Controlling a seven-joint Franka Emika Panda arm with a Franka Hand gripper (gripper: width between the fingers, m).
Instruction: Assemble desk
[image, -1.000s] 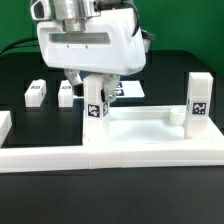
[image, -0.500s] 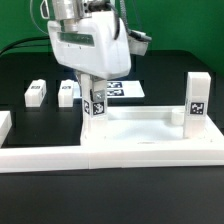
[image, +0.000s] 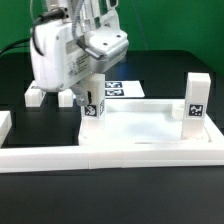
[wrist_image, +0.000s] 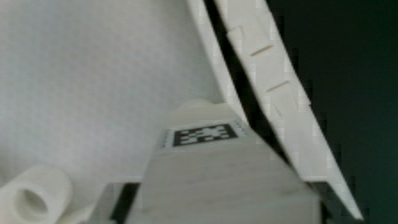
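Observation:
The white tabletop (image: 140, 128) lies rim-up behind the front rail, and it also fills the wrist view (wrist_image: 89, 80). One leg block (image: 198, 100) stands upright at its corner on the exterior view's right. My gripper (image: 91, 98) is shut on another tagged leg block (image: 94, 108), which stands upright at the corner on the exterior view's left. In the wrist view this leg (wrist_image: 208, 140) fills the gap between my fingers (wrist_image: 128, 203), tag toward the camera, and my gripper (wrist_image: 222, 208) sits at the frame's edge. Two loose leg blocks peek out beside the hand.
The long white border rail (image: 110, 156) runs along the front, with a short white piece (image: 4, 124) at the exterior view's left. The marker board (image: 122, 89) lies flat behind the tabletop. A round white boss (wrist_image: 36, 195) sits on the tabletop near the held leg.
My hand has turned about the leg's upright axis, so its body now swings toward the exterior view's left. The leg stays at the same corner. The loose legs are now partly hidden.

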